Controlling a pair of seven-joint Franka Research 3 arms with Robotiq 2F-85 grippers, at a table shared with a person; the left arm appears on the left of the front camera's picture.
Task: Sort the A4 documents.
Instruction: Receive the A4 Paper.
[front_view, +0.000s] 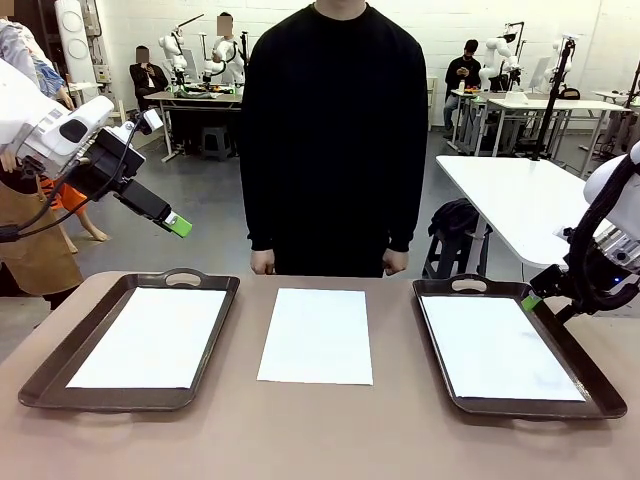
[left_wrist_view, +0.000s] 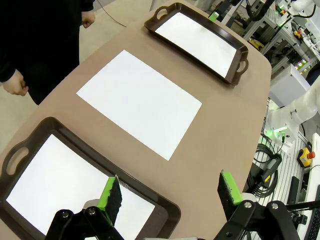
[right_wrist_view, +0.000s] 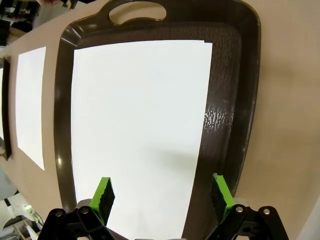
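left gripper (left_wrist_view: 170, 190) & right gripper (right_wrist_view: 162, 194) both spread wide, nothing held

left gripper hangs in the air over the left end of the table (front_view: 320, 430), angled down toward the middle, clear of everything. in its wrist view the green pads (left_wrist_view: 111, 194) stand well apart w/ nothing between them, and the near corner of the left tray (front_view: 100, 398) sits below. right gripper is low, at the far right rim of the right tray (front_view: 530, 407). from the front one green tip sits just at that rim, but can't tell if it touches. its wrist view looks straight down into that tray, fingers apart, no paper pinched.

a4 documents – white sheets in three places, all flat:
- left sheet (front_view: 150, 337) lies inside the left tray, dark tray floor showing all round it.
- middle sheet (front_view: 316, 335) lies bare on the table between the two trays, apart from both, short edge toward the far side.
- right sheets (right_wrist_view: 140, 125), more than one stacked, lie inside the right tray, pushed toward the side nearer the middle sheet, so a wider strip of textured tray floor shows on the outer side.

both trays are dark brown w/ a handle cutout at the far end, and flank the middle sheet roughly evenly.

person (front_view: 335, 140) in a black top stands at the far edge behind the middle sheet, arms down – one fist (front_view: 262, 263) and the other fist (front_view: 396, 263) curled just behind the table edge, not on any paper.
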